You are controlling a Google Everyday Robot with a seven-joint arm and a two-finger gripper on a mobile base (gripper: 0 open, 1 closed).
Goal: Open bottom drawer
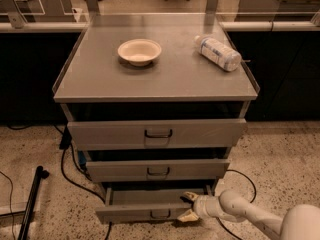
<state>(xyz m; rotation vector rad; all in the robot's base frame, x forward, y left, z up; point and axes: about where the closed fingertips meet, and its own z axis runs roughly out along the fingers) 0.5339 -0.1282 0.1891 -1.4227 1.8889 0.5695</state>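
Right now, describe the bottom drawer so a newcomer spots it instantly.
Find the grey cabinet with a bowl and bottle on top and three stacked drawers. The bottom drawer is nearest the floor, with the gripper at its right end. It has the narrowest, shortest front and alone shows its tray.

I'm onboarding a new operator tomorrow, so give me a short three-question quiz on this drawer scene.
1. Fill in: on the cabinet top, to the right of the bowl, a plastic ____ lies on its side.
2. True or false: the bottom drawer is partly pulled out.
3. Where is the gripper? A) over the bowl B) at the bottom drawer's right front C) out of view

Key: 1 bottle; 2 true; 3 B.
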